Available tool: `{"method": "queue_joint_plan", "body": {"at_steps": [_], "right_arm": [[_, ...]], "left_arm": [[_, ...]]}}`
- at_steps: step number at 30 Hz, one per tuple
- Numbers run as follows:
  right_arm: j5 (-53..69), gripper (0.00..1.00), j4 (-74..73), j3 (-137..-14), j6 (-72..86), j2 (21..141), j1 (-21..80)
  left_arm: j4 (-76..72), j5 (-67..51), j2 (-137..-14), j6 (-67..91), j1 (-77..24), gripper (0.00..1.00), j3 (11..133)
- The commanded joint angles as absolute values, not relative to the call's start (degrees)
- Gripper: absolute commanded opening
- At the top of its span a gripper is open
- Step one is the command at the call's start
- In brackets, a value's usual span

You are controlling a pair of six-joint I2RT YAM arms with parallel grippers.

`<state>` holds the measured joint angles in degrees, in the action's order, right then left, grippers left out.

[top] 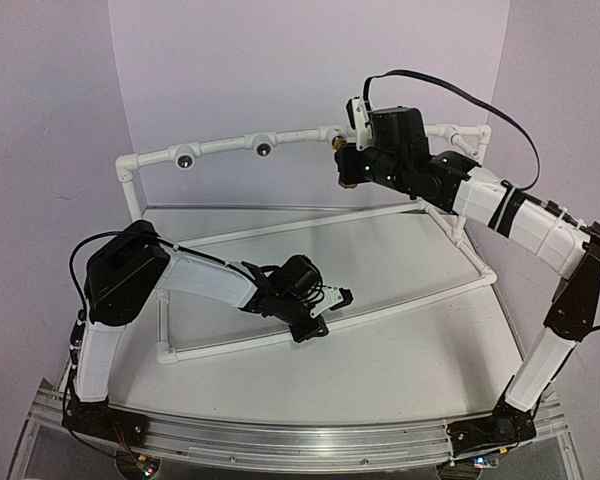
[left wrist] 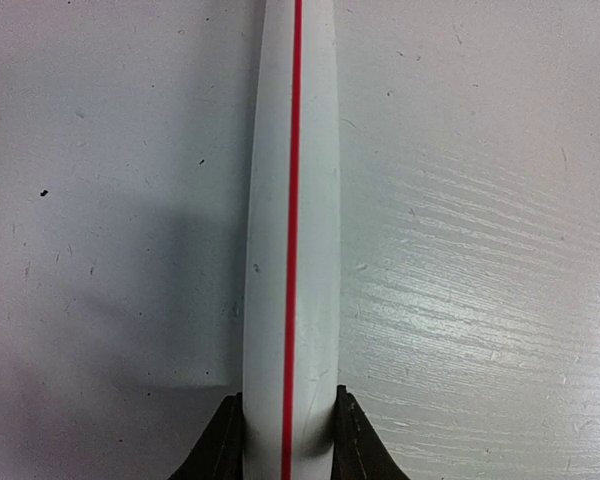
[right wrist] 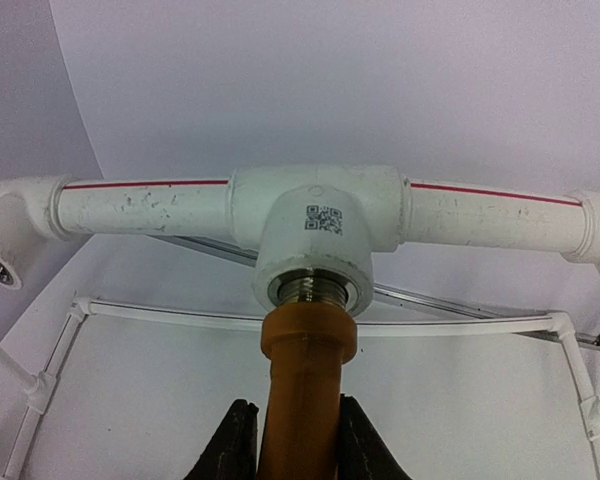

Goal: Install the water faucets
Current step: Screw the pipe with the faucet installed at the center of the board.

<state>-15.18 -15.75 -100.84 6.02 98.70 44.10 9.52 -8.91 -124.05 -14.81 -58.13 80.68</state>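
table point(top: 380, 350): white, scuffed | walls point(top: 230, 70): lilac | yellow faucet point(right wrist: 302, 390) at pipe frame point(right wrist: 140, 207) socket

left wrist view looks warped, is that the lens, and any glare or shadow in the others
Left wrist: the red-striped pipe bulges mid-frame, lens distortion; sheen on the table right of it, soft shadow left. Right wrist: the top rail bows down at both ends; orange faucet sharp. Top external: even light, no glare.
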Motion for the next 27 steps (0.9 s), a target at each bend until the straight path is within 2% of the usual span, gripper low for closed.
{"method": "queue_joint_plan", "body": {"at_steps": [1,27], "right_arm": [[-15.14,0.0,-2.76,-106.05,10.83,99.6,43.95],[-13.57,0.0,2.57,-99.5,30.44,96.18,38.62]], "left_arm": [[14.15,-11.3,-130.18,-14.35,-61.18,0.0,79.81],[15.63,-11.51,-130.69,-14.71,-61.76,0.0,80.65]]}}
